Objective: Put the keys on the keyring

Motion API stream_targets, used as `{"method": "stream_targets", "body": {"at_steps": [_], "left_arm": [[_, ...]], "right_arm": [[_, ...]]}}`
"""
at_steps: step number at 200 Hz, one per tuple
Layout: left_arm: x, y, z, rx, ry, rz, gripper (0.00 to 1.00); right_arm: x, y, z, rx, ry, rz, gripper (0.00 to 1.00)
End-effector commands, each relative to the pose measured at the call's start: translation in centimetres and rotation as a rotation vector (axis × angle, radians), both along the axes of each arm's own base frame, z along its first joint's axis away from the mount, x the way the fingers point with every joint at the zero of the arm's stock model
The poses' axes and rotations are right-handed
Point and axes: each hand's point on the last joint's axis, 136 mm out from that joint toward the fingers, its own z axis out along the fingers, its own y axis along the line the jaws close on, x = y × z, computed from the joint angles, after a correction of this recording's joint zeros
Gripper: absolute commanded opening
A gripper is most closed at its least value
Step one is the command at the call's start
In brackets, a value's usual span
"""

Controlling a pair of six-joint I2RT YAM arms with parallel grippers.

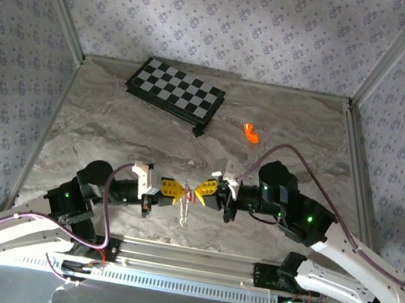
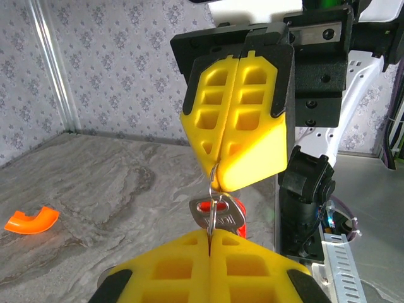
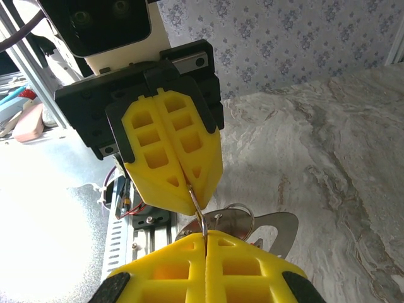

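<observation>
You are in the threading step, with both arms met nose to nose above the near middle of the counter (image 1: 112, 128). The keyring (image 3: 196, 209) is stretched between them as a thin silver wire. The left jaws are shut tight on one end of it and the right jaws are shut tight on the other, each with no gap showing along the seam of its yellow pads (image 2: 240, 120). The keys (image 2: 222, 214) hang at that wire, off the counter and midway between the two sets of jaws. You can see a flat silvery metal piece with a hole, and a red plastic part just behind it. The wire seems to pass through that hole, so at least one key looks to be on already; whether the second is on cannot be told from here. Next, I would judge, you need to keep one pinch firm while the other shifts along the wire to feed the key fully round the loop. Go slowly, because the wire is springy and slick and the soft, ribbed, honeycombed pads give little purchase on something so thin. The counter has a grey marbled, smooth finish. At its far side lies a black-and-white chequered board (image 1: 175, 90), flat and rigid. To its right, well apart from your work, is a small curved orange piece (image 1: 250, 132) of glossy plastic.
</observation>
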Motion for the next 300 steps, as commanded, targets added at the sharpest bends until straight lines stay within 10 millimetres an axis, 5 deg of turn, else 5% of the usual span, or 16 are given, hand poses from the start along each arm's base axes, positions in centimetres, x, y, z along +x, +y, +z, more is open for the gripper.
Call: {"method": "stream_targets", "body": {"at_steps": [1,300], "left_arm": [[-0.22,0.24,1.71,-0.061,-0.038,0.001,0.00],[-0.18,0.22,1.76,-0.064,-0.038,0.002,0.00]], "right_arm": [[-0.12,0.34,0.19,0.026,0.012,0.015,0.00],[0.13,0.03,0.01,0.043,-0.007,-0.007,0.00]]}}
